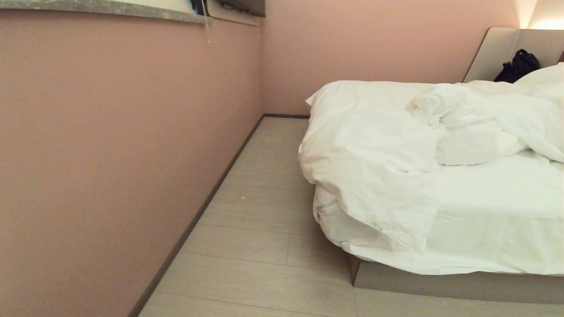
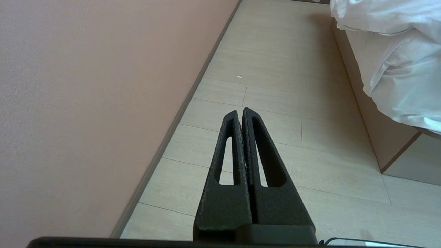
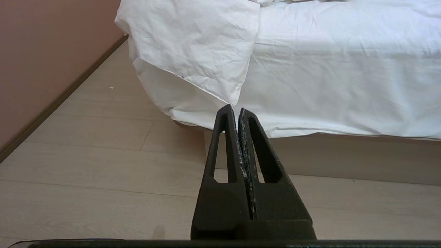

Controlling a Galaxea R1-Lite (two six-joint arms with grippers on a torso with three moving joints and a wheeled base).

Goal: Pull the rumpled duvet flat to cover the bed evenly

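Closed hands (image 3: pixel 235 109) near duvet (image 1: pixel 374 145)-heaped bed (image 1: pixel 440 284)

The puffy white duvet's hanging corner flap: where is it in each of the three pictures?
Head view: the puffy white duvet's corner flap drapes over the bed's near left corner.
Left wrist view: upper right edge.
Right wrist view: upper left of centre, above the shut right pincer.
Shared landmark: dark skirting strip along the pink wall.
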